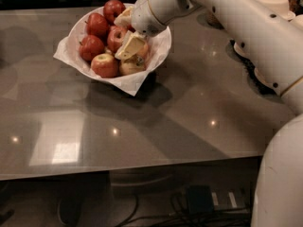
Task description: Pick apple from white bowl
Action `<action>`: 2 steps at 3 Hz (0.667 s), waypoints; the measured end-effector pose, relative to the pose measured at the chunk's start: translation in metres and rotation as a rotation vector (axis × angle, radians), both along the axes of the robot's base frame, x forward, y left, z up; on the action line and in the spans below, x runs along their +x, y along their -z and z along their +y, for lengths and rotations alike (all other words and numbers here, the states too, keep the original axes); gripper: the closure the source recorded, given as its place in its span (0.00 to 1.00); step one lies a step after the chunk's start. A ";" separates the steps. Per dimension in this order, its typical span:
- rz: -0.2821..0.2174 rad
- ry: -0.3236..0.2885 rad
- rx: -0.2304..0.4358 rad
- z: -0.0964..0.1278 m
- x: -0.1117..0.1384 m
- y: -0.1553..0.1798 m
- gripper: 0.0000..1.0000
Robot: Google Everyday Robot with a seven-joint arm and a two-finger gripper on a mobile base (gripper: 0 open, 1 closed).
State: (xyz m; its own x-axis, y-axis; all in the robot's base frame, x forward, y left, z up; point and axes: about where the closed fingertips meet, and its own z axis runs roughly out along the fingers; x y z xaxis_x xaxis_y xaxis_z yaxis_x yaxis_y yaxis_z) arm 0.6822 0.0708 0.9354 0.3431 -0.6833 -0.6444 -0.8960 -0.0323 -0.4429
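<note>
**Gripper poised inside the apple bowl, jaws spread beside a red apple**

A wide, round white bowl (163, 51), lined with white paper whose pointed corners stick out, sits at the back left of a glossy grey desk (189, 112). It is heaped with round apples: several deep red ones toward the back and left, and two paler yellow-red ones at the front.

A smooth white robot arm (236, 18) reaches in from the upper right. Its gripper (128, 32) is down inside the right half of the bowl, among the fruit. The two cream-coloured jaws are released and spread apart, one near the bowl's far rim and one lower, over the front apples.

The relation that matters: a red apple (116, 37) in the middle of the pile lies just left of the gap between the jaws, at its mouth. The jaws open toward it, in line with the arm's reach. Being round, the apple favours no grasp angle.

Likely next, the gripper must push slightly further left before closing. Neighbouring apples press close, so a jaw could catch one of them.
</note>
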 end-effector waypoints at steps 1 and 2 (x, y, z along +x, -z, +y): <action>0.003 0.000 -0.004 0.001 0.003 0.004 0.34; 0.006 0.001 -0.010 0.001 0.004 0.007 0.53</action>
